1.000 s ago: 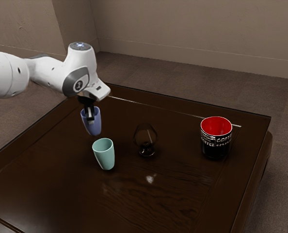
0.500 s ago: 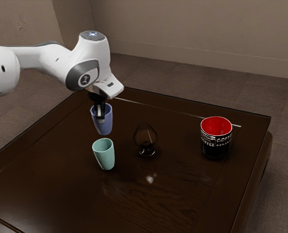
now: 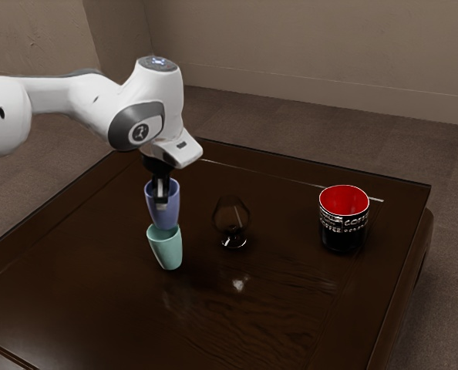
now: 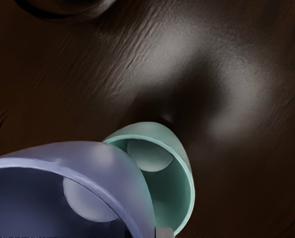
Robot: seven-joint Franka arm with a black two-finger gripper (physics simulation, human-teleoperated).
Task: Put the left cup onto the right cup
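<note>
Claw point(image 3: 161, 199) holds blue cup point(image 3: 168, 216) upright, mouth up, above green cup point(image 3: 166, 247).

pale blue handleless cup point(image 3: 163, 206): upright, airborne, left of frame centre | teal handleless cup point(image 3: 166, 248): mouth up on dark surface point(image 3: 291, 308) directly below, rim at blue cup's base

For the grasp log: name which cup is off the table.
The blue cup, held in the jaws right above the green cup; that one, the glass and the black mug all stand on the table.
</note>
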